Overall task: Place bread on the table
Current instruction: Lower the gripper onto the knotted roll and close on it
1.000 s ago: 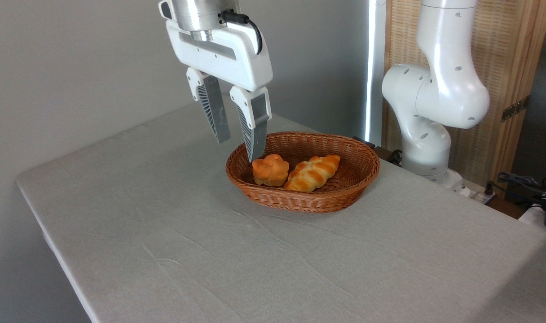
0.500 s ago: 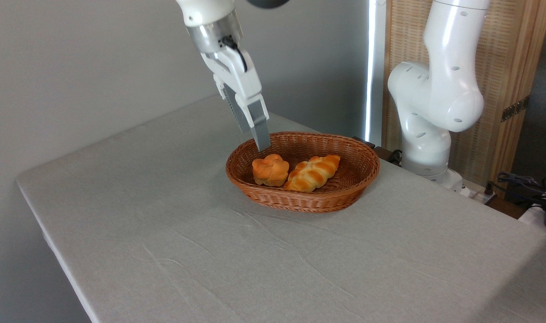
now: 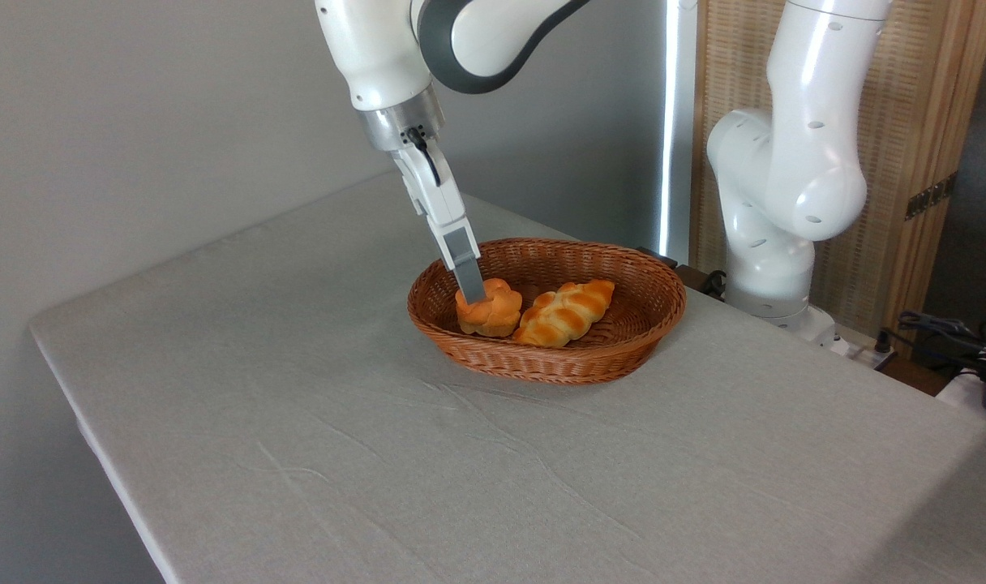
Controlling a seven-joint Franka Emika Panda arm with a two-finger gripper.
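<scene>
While low over the basket [image 3: 590, 357]: pincer [image 3: 470, 294] at bread [image 3: 490, 308].
Seen edge-on, jaw opening not discernible, grip unconfirmed; bread directly beneath tips, inside basket's left end, beside braided loaf [image 3: 564, 313]; bare tabletop [image 3: 315, 422] left.

hand [image 3: 472, 294] at bread [image 3: 490, 308] in basket [image 3: 590, 357]

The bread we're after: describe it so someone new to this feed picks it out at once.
On the grey-clothed table sits one brown wicker basket holding two pieces. The bread is the one on the picture's left, right under the gripper. It is small, round and flower-topped, unlike the longer braided loaf beside it.
</scene>
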